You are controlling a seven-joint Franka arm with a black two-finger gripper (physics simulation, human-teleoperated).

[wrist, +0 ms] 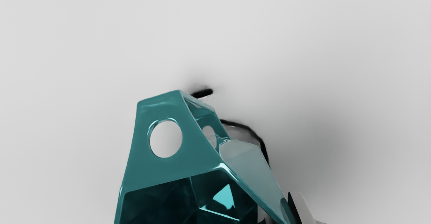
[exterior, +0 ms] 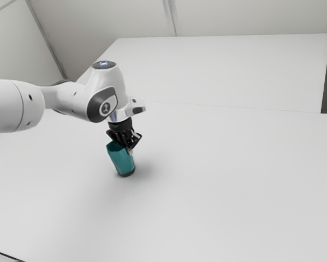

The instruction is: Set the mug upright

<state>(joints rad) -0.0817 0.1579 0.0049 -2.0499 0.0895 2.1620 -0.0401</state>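
In the exterior view, the gripper (exterior: 130,149) is at the upper rim of the teal mug (exterior: 122,160). The mug leans, its dark base low at the table and its mouth tipped toward the exterior view's left. From the wrist view, the mug (wrist: 198,160) shows its dark hollow inside and a handle with a round hole. The gripper (wrist: 280,214) is shut on the mug's wall, one finger outside against it and a bit of the other visible inside the mouth. Whether the base touches the table is hard to tell.
The white table (exterior: 223,185) extends around the mug, with a soft shadow beside the base. A pale raised surface (exterior: 223,71) lies at the back, and a thin dark edge (exterior: 6,255) crosses the exterior view's lower left corner.
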